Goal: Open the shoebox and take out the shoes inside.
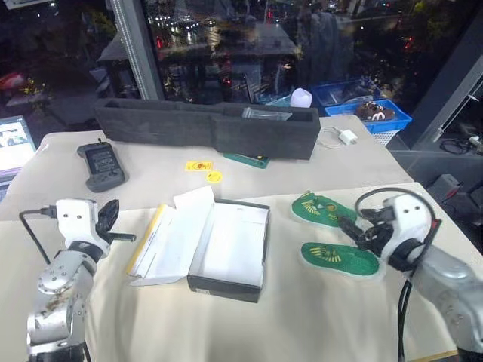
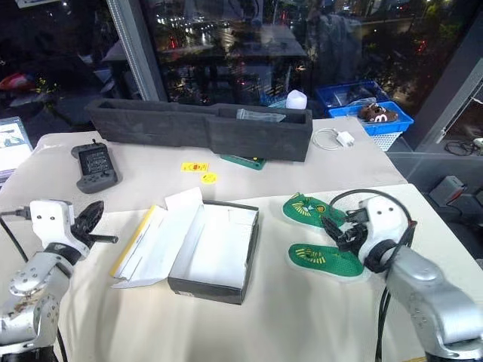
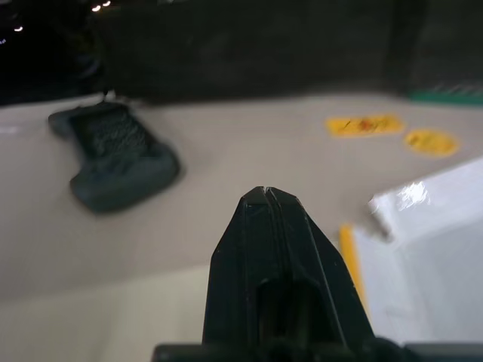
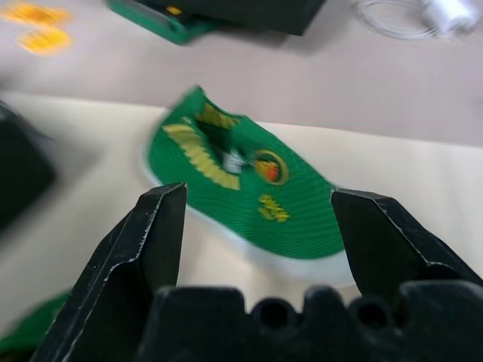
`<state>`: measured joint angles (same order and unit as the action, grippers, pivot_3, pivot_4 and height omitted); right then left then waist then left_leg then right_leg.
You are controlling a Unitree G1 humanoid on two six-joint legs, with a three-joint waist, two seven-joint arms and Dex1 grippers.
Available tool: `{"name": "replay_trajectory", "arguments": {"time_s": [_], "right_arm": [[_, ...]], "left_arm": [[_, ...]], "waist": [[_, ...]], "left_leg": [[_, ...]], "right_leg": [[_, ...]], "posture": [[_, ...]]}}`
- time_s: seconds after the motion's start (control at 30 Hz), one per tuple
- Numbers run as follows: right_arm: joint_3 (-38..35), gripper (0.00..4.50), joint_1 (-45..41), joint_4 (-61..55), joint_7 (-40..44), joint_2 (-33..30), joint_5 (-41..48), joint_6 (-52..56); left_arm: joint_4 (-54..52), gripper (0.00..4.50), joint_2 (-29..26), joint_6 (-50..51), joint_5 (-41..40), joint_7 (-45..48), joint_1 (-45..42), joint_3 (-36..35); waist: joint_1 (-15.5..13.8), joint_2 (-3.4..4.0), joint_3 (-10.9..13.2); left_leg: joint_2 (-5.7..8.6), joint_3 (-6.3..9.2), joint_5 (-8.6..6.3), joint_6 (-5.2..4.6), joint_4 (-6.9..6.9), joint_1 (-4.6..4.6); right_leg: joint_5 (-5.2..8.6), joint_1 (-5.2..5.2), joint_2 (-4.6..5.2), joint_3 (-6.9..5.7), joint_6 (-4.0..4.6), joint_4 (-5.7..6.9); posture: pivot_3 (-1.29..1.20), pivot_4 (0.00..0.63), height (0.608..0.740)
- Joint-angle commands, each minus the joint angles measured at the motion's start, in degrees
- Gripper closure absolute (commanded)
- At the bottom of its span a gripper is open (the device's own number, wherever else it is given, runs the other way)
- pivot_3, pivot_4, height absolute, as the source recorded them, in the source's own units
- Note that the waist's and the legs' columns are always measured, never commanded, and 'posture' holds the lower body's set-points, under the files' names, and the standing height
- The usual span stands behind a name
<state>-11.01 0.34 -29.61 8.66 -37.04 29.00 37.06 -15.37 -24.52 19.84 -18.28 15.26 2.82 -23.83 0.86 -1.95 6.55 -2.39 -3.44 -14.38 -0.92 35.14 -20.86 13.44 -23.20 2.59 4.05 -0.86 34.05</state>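
Shoebox (image 1: 230,253) open, empty; shoes (image 1: 332,234) on desk (image 1: 317,317). Sandal print possibly unreadable. Left gripper (image 3: 269,197) jaws pressed together; right gripper (image 4: 256,207) jaws spread.

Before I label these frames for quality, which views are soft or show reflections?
Right wrist view: the green sandal between the open fingers is smeared by blur. Left wrist view: the shut fingers are fairly crisp, while the dark handheld device and yellow stickers behind are soft. Left eye view: the window carries lit reflections; the open shoebox reads sharp.
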Motion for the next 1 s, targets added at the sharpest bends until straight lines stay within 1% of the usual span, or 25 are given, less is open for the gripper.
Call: {"name": "replay_trajectory", "arguments": {"time_s": [0.03,0.17,0.33,0.5,0.63,0.83,1.0], "right_arm": [[0.4,0.86,0.5,0.5,-1.2,0.7,-8.9,-8.0],[-0.6,0.86,0.4,2.8,-1.0,3.7,-11.0,-11.2],[0.6,0.86,3.5,3.9,1.6,5.2,-14.5,-15.3],[0.6,0.86,4.0,4.5,2.5,6.4,-16.7,-16.3],[1.1,0.86,1.7,7.0,2.5,8.0,-18.1,-16.6],[1.5,0.86,0.6,8.1,3.5,9.0,-19.6,-17.1],[1.3,0.86,0.8,8.7,4.2,9.5,-20.3,-17.4]], "left_arm": [[-0.1,4.50,-0.7,-2.7,1.8,-0.9,1.8,-2.2],[1.6,4.50,0.0,-5.1,1.5,-1.7,2.1,-4.0],[4.1,4.50,0.3,-7.9,2.1,-1.8,3.0,-4.9],[5.7,4.50,0.1,-9.3,2.0,-1.6,2.7,-4.9],[6.7,4.50,0.6,-9.4,1.7,-2.0,1.9,-4.6],[6.8,4.50,1.4,-8.1,1.7,-2.9,1.1,-3.9],[7.2,4.50,2.0,-10.2,1.6,-2.5,1.0,-4.0]], "waist": [[0.0,-0.01,0.0],[-0.3,-0.04,0.0],[-0.1,-0.03,0.0],[0.0,-0.03,0.0],[0.0,-0.06,0.0],[-0.1,-0.06,0.0],[0.0,-0.06,0.0]], "left_leg": [[0.00,0.01,0.00,0.00,0.00,0.00],[0.00,0.01,0.00,0.00,0.03,0.19],[-0.01,-0.03,0.00,0.00,0.03,0.35],[-0.05,-0.05,0.00,0.00,0.02,0.37],[-0.07,-0.10,0.00,0.00,0.02,0.47],[-0.06,-0.14,0.00,0.00,0.01,0.48],[-0.05,-0.13,0.00,0.00,0.01,0.48]], "right_leg": [[0.00,0.00,-0.02,-0.01,0.00,-0.01],[0.01,0.08,-0.05,-0.08,0.01,0.01],[0.06,0.18,-0.02,-0.05,-0.09,0.03],[-0.01,0.17,-0.04,-0.04,0.05,0.05],[-0.02,0.20,-0.05,-0.03,0.05,0.06],[-0.05,0.19,-0.05,-0.03,0.10,0.08],[-0.06,0.21,-0.04,-0.02,0.10,0.08]], "posture": [[0.00,0.150,0.740],[0.00,0.150,0.740],[0.00,0.150,0.740],[0.00,0.150,0.740],[0.00,0.150,0.740],[0.00,0.150,0.740],[0.00,0.150,0.740]]}}
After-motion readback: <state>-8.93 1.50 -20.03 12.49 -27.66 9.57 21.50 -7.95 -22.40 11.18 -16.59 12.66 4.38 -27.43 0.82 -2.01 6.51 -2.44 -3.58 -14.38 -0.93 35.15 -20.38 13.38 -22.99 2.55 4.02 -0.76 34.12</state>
